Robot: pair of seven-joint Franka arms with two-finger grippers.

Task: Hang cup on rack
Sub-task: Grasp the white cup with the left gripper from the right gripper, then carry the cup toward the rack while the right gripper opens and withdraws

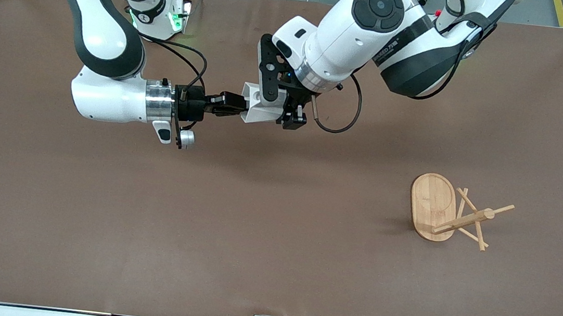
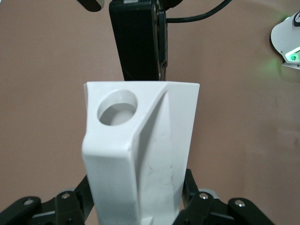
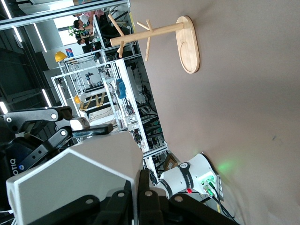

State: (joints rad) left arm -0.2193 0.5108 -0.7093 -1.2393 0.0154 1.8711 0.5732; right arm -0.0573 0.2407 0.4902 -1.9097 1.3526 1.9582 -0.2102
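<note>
Front view: both grippers are clamped on the cup (image 1: 258, 104) mid-air, right gripper (image 1: 237, 105) from 9 o'clock, left gripper (image 1: 286, 109) from 3, looks like a handover.

Left wrist: fingers (image 2: 194, 190) pinch its base.

Right wrist: rack (image 3: 152, 35) stands on the bench (image 3: 243, 112).

I hold the cup (image 1: 256, 104) above the table (image 1: 97, 222) between my right gripper (image 1: 237, 104) and left gripper (image 1: 279, 106); the rack (image 1: 443, 210) stands toward my left arm's end, nearer the front camera.
</note>
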